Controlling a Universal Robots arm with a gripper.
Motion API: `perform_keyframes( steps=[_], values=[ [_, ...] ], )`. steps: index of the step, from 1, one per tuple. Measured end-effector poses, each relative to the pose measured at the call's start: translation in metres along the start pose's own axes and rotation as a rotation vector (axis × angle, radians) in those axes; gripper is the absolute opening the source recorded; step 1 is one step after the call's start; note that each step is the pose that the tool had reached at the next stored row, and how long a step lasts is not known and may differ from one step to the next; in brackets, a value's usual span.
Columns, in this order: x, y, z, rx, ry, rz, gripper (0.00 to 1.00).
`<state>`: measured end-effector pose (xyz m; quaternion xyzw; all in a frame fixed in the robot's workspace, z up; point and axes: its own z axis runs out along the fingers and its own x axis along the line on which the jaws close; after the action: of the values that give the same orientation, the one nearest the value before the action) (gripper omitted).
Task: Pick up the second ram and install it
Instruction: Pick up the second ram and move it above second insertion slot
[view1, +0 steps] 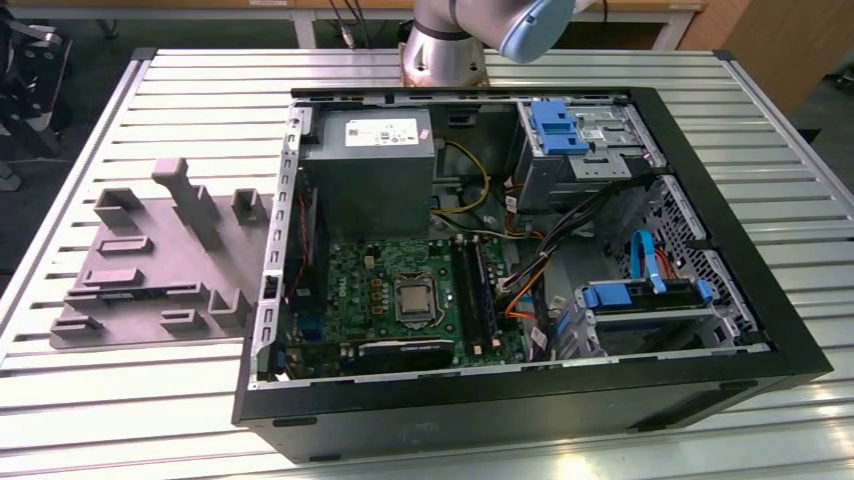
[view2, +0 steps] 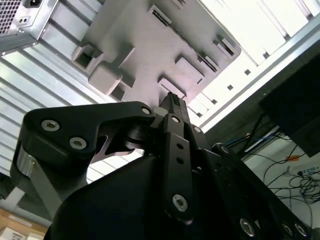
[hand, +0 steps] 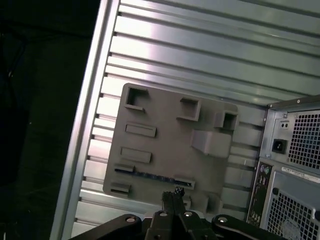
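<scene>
**Tool state.** In both wrist views, the fingers of the black two-finger tool (hand: 170, 196) (view2: 172, 100) are together, with nothing clamped between them.

**Tool position.** The tool hangs above the grey moulded plastic tray with raised blocks (hand: 165, 125) (view2: 145, 45) and is clear of it.

**Task item.** The second ram, a long thin dark bluish-green memory stick (hand: 150, 175) (view1: 140, 293), lies in a narrow slot of the tray. It sits below the tool, just ahead of the fingertips, and is not gripped.

**Surroundings.** The tray rests on the slatted aluminium tabletop (hand: 200, 55) (view1: 200, 100). The open black computer case (view1: 534, 400) (hand: 295, 150) stands beside the tray, to one side of the tool.
</scene>
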<state>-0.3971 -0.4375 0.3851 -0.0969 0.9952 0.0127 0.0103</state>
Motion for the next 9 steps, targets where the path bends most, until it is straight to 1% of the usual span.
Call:
perform_keyframes(
  steps=[9],
  values=[
    [0.0001,0.0,0.003,-0.0037,0.0038,-0.165,0.11]
  ],
)
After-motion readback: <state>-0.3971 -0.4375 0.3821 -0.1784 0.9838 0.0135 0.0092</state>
